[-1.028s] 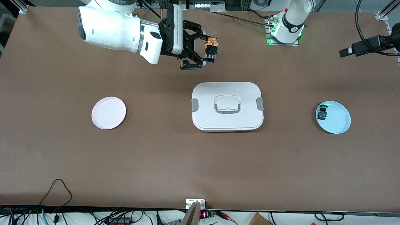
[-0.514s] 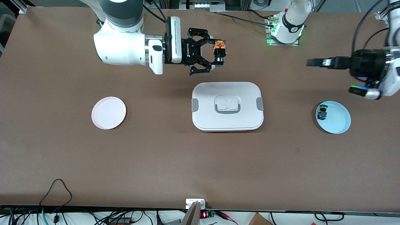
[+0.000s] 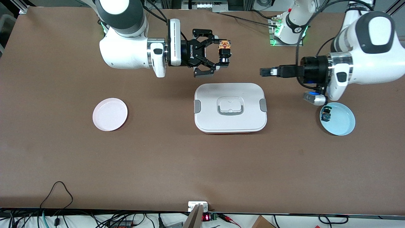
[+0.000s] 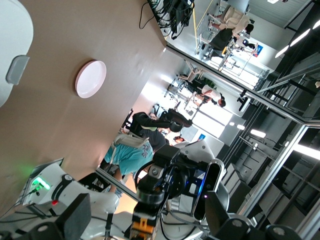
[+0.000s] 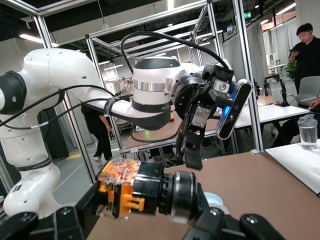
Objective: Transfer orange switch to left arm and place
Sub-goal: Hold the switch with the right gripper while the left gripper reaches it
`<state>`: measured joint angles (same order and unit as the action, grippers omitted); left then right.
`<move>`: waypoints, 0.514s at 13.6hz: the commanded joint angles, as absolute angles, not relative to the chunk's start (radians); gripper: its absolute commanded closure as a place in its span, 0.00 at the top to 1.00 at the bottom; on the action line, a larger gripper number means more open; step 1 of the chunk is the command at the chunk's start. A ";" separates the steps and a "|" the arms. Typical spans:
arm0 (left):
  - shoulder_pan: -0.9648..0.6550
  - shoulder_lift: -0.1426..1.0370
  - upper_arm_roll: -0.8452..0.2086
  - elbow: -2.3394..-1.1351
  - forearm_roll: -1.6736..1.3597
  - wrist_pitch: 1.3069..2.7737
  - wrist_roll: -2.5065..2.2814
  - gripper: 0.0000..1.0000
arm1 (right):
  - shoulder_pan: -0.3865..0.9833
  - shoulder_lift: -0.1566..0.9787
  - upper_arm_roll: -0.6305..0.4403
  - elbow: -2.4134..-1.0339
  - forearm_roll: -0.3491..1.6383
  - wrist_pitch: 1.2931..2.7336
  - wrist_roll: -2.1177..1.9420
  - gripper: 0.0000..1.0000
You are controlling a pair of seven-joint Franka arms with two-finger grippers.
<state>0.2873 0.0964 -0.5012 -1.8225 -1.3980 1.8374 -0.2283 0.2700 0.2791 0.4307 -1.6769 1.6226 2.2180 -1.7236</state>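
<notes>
The white box [image 3: 230, 107] sits mid-table. Above the table farther up, the right pincer [image 3: 217, 57] is clamped on the orange switch [image 3: 224, 48], facing the left pincer [image 3: 266, 72], its fingers spread apart.

Ahead of the left gripper's black fingers [image 4: 75, 220], the right gripper [image 4: 145, 226] holds the small orange-and-black switch [image 4: 141, 223]. A round pink plate [image 4: 90, 79] lies on the brown table [image 4: 60, 75] off to one side.

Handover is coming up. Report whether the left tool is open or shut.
Open. The left tool points toward the orange switch with its fingers apart and nothing between them.
</notes>
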 commanded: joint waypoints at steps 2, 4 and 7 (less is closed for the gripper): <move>0.301 0.064 -0.578 -1.841 -1.442 1.933 -0.236 1.00 | 0.276 0.276 0.430 -1.689 1.670 2.230 -1.764 0.00; 0.301 0.064 -0.612 -1.842 -1.447 1.960 -0.236 1.00 | 0.276 0.276 0.430 -1.689 1.696 2.229 -1.766 0.00; 0.302 0.060 -0.653 -1.858 -1.447 1.980 -0.224 1.00 | 0.281 0.276 0.430 -1.689 1.715 2.229 -1.764 0.00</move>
<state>0.2869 0.0914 -0.6288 -1.8253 -1.4155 1.9642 -0.2291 0.2713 0.2832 0.4307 -1.6832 1.6765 2.2190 -1.7412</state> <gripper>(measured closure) 0.000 0.260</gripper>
